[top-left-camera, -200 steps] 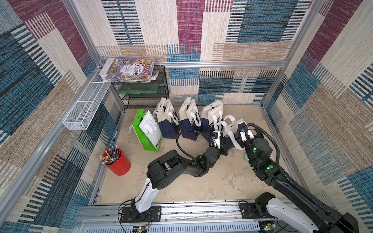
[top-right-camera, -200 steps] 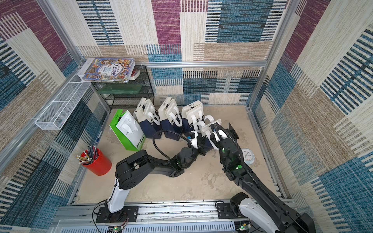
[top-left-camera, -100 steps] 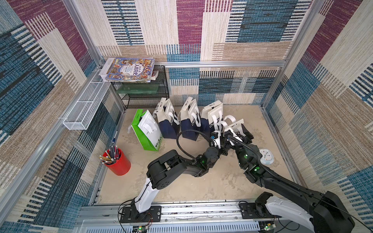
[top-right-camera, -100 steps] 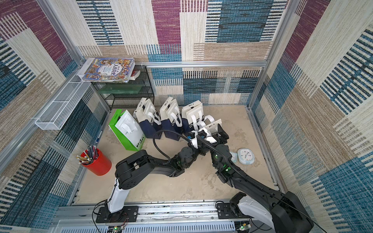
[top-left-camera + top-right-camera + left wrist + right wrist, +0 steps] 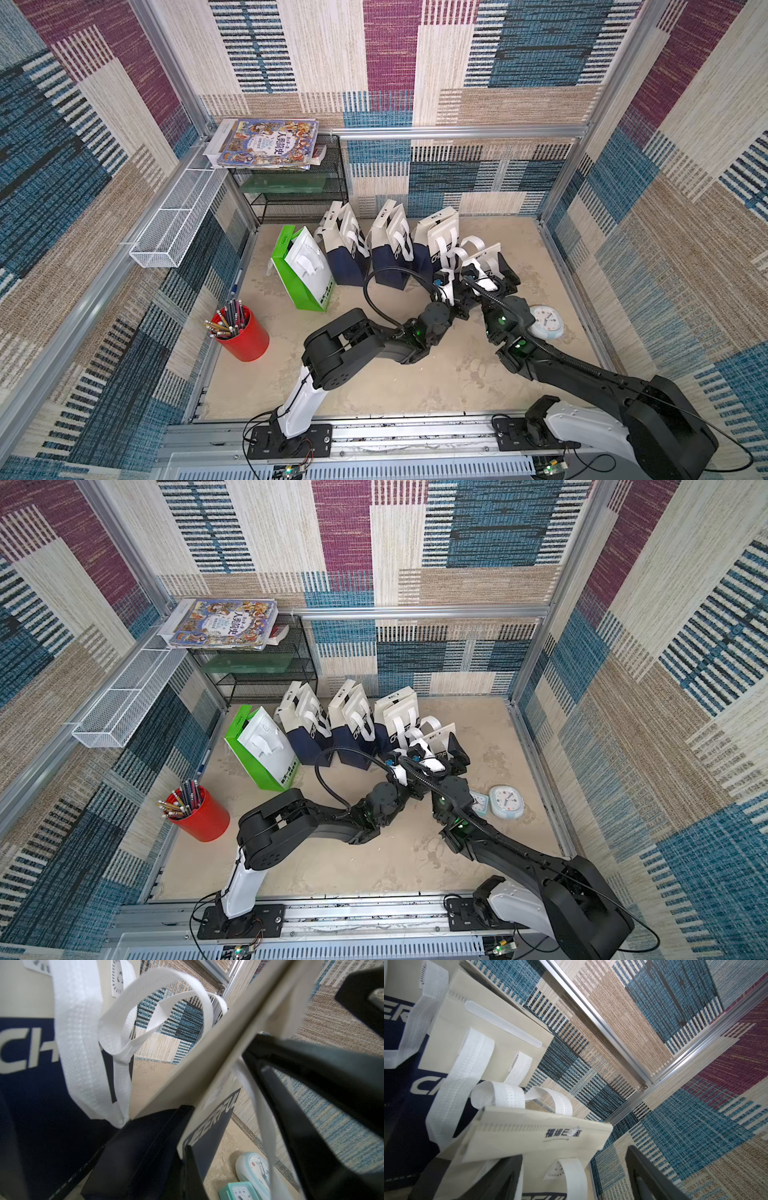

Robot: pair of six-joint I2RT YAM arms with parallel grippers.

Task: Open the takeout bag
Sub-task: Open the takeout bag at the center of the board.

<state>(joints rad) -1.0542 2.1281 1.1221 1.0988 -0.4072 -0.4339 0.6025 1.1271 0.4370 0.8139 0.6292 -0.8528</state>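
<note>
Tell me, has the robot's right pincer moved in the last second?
Yes. In a top view the right pincer has swung away from the round clock, which its arm no longer hides, toward the takeout bag.

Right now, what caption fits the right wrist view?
Open right pincer straddling a cream takeout bag, white handles curling.

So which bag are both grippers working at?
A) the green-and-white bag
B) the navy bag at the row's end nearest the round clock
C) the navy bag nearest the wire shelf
B: in a top view the left gripper and right gripper meet at the end navy bag, closest to the round clock.
</note>
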